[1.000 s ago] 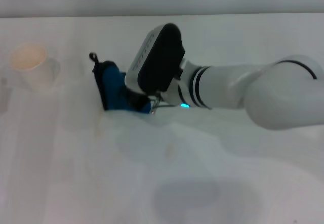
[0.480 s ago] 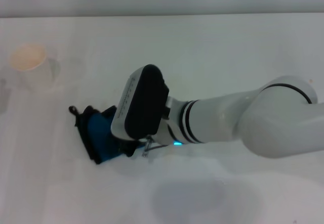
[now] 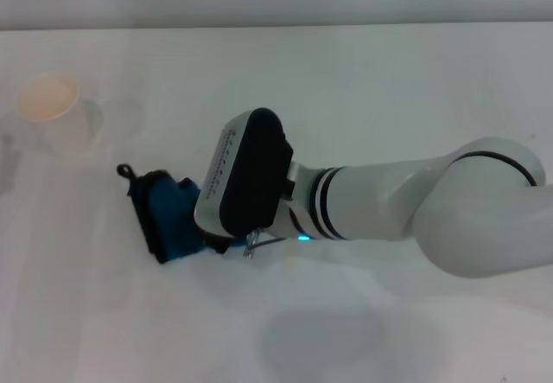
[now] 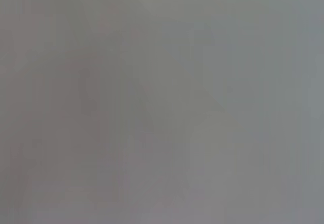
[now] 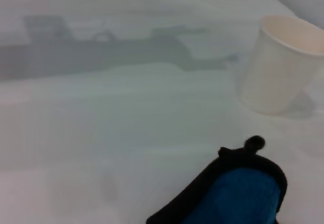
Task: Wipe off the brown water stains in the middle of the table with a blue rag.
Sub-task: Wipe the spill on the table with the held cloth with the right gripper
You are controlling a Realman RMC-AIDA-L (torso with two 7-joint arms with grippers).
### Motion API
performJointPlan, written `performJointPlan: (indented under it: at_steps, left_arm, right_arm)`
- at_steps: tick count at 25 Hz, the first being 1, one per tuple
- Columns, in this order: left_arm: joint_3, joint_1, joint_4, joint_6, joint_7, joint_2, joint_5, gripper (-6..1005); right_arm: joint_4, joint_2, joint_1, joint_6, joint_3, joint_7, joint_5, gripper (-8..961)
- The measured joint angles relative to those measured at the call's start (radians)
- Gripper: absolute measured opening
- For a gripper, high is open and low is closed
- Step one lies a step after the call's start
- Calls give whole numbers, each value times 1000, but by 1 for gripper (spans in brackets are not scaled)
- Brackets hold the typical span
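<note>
The blue rag [image 3: 164, 216], black-edged with a small loop, lies bunched on the white table [image 3: 389, 80] at the middle left. My right gripper [image 3: 216, 241] sits under its black wrist housing at the rag's right edge and is shut on the rag, pressing it on the tabletop. The rag's raised corner and loop also show in the right wrist view [image 5: 238, 193]. No brown water stain shows on the table around the rag. My left gripper is out of view, and the left wrist view shows only plain grey.
A white paper cup [image 3: 54, 112] stands at the far left, beyond the rag; it also shows in the right wrist view [image 5: 281, 64]. My right arm [image 3: 406, 210] reaches across the table from the right.
My right gripper dragged the rag from the table's middle toward the front left, then back a little. Faint brown streaks seen a second ago no longer show.
</note>
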Motion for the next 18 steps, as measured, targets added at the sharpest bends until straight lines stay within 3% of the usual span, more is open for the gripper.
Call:
performJointPlan:
  at_steps: [11,18]
  left_arm:
    - [0,0,-20,9,0,0,0,859]
    - [0,4,-20,11,0,-1,0,860]
  right_arm:
    - [123,0,19,43,19,0,4,55]
    - [214,0,34,58,92,0,0,56]
